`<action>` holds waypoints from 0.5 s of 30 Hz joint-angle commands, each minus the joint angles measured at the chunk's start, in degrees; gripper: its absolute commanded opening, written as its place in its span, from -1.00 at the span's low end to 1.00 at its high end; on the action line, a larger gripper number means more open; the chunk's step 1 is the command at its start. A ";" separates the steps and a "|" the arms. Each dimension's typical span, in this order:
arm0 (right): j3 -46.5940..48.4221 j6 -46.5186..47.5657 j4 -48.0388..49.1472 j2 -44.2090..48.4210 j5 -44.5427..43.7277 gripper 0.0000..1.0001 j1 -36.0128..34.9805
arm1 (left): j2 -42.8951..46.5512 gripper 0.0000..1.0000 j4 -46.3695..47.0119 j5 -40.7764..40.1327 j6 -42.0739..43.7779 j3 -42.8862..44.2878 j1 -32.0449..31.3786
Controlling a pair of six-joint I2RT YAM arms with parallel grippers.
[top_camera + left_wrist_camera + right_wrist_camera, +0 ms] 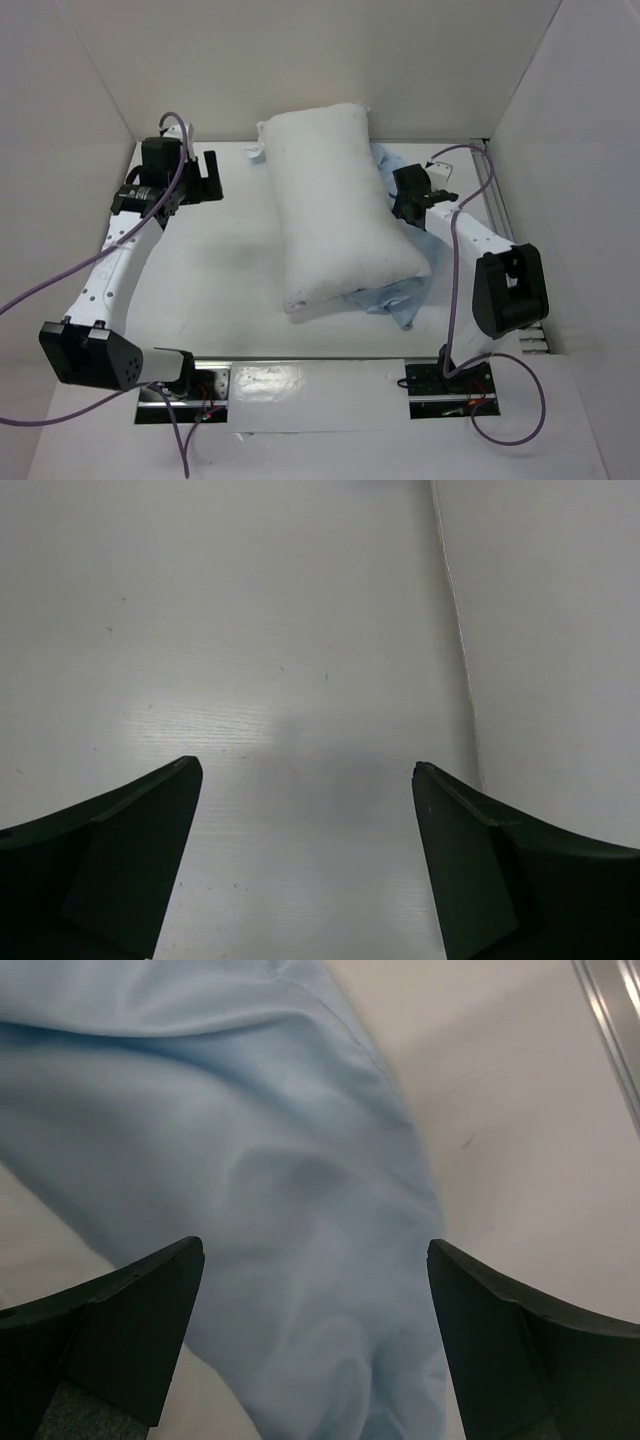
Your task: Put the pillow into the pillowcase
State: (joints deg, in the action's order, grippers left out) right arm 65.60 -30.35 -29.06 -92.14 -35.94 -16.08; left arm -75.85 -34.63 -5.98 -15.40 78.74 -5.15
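The plump white pillow lies lengthwise in the middle of the table, on top of the light blue pillowcase, which peeks out along its right side and near corner. My right gripper hovers open just right of the pillow; in the right wrist view the pillowcase fills the space under its spread jaws, with nothing gripped. My left gripper stands open to the left of the pillow, over bare table, apart from both things.
White walls enclose the table on the left, back and right. A metal rail runs along the right wall. A small white object lies at the pillow's far left corner. Purple cables trail from both arms.
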 commanded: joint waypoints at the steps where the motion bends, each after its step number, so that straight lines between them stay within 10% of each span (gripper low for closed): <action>1: 3.12 3.09 4.19 4.24 6.04 1.00 -1.06 | 4.13 1.00 5.60 -0.17 -0.86 -2.79 -1.09; 10: 8.39 15.39 2.17 6.54 22.39 1.00 -5.80 | -1.47 1.00 -1.21 0.53 -3.85 4.11 -1.09; 15: 20.86 17.78 -8.18 -2.16 17.32 1.00 -15.02 | -3.16 1.00 -2.37 6.14 -3.85 4.15 -1.09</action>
State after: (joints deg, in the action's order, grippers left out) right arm 79.85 -15.92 -31.88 -90.50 -19.84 -26.33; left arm -79.11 -34.33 -3.86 -18.37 81.89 -6.17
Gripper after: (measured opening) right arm 0.999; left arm 0.998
